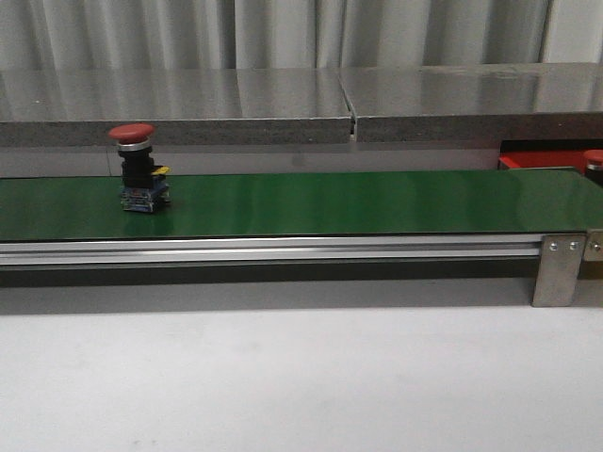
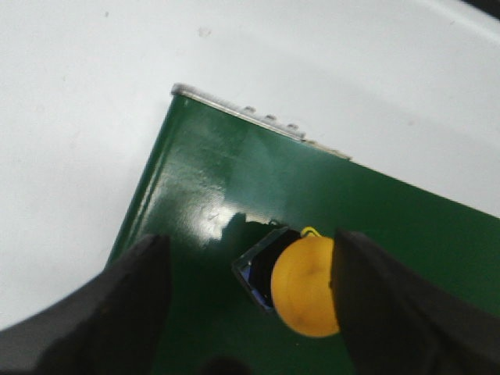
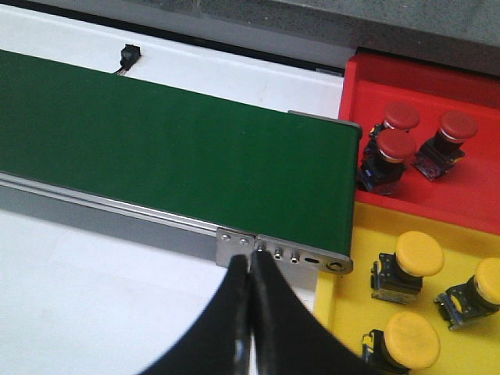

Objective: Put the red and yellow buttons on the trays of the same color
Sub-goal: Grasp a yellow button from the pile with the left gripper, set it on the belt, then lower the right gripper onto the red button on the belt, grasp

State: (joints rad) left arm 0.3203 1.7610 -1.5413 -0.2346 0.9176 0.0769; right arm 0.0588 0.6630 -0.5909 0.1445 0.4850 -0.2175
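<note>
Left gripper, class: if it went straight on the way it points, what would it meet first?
Probably the yellow button on the green belt, standing between the open left gripper's fingers, close against one finger; depth is unclear.

Long green belt (image 1: pixel 330 202) on white table (image 1: pixel 301 386), grey shelf (image 1: pixel 283 104) behind.

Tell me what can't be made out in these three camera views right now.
- Yellow button, left wrist view: its base is mostly hidden under its cap; the left gripper's finger covers one side.
- Red tray, front view: only a strip shows behind the green belt, cut off by the frame edge.
- Yellow tray, right wrist view: cut off by the frame; any further buttons unseen.
- Both arms: absent from the front view.
</note>
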